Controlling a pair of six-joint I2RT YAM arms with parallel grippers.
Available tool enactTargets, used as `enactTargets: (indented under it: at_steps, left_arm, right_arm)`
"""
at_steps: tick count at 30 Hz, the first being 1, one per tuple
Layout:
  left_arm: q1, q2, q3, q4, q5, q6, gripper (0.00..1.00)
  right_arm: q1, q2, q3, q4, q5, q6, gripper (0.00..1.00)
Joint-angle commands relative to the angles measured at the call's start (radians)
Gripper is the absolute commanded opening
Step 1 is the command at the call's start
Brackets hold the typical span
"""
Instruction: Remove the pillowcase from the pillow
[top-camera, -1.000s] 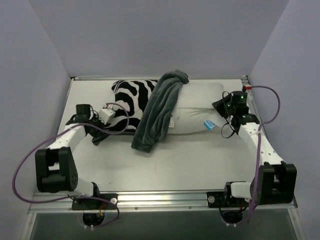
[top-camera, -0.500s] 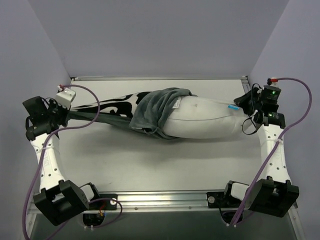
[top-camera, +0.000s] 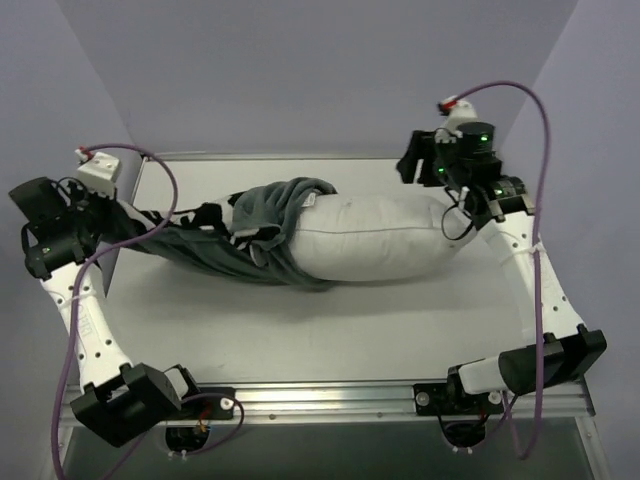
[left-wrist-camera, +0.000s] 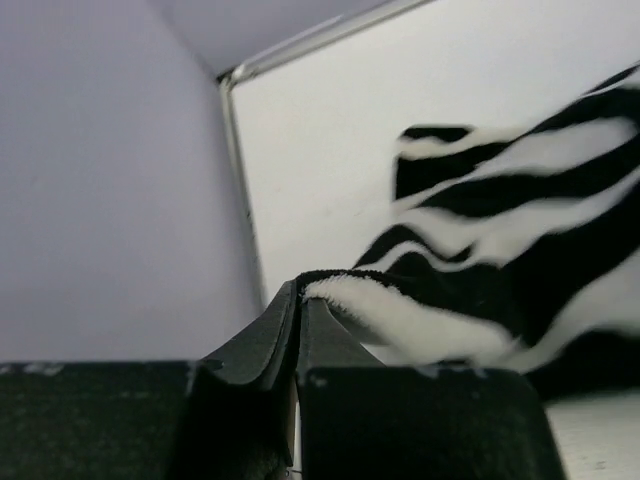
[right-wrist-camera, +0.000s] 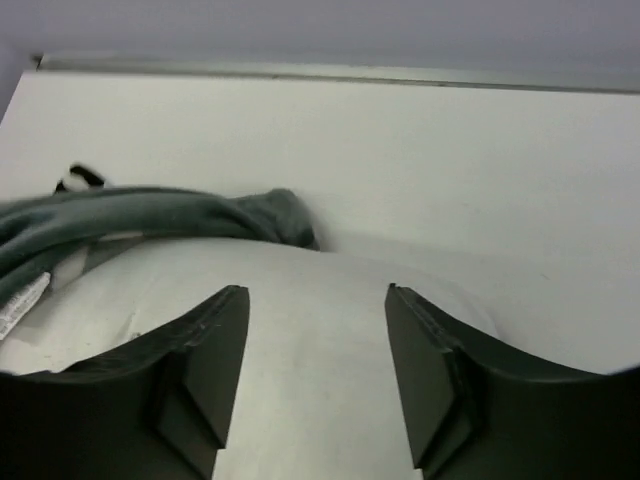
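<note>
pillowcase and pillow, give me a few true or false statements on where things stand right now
1. The left fingers are shut on the pillowcase. True.
2. The pillowcase is fully off the pillow. False: it is bunched around the pillow's left end.
3. The right fingers are clamped on the pillow. False: they stand open, with the pillow showing between them.
4. Most of the pillow shows bare white. True.
</note>
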Motion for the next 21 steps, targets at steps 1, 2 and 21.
enactTargets:
  at_steps: [1,2,21]
  left_arm:
    - [-0.18,-0.106,-0.029,0.121,-0.072,-0.089,0.02]
    - [-0.228,-0.106,-0.028,0.132,-0.089,-0.109,0.02]
    - [-0.231,-0.092,0.191,-0.004,-0.173,-0.289,0.02]
  right_arm:
    - [0.182,0.023,0.013,-0.08,0.14,-0.204,0.6]
    - [0.221,0.022,-0.007,-0.096,0.174,-0.21,0.77]
    - [1.073,-0.128,-0.321,-0.122,0.459,-0.166,1.0]
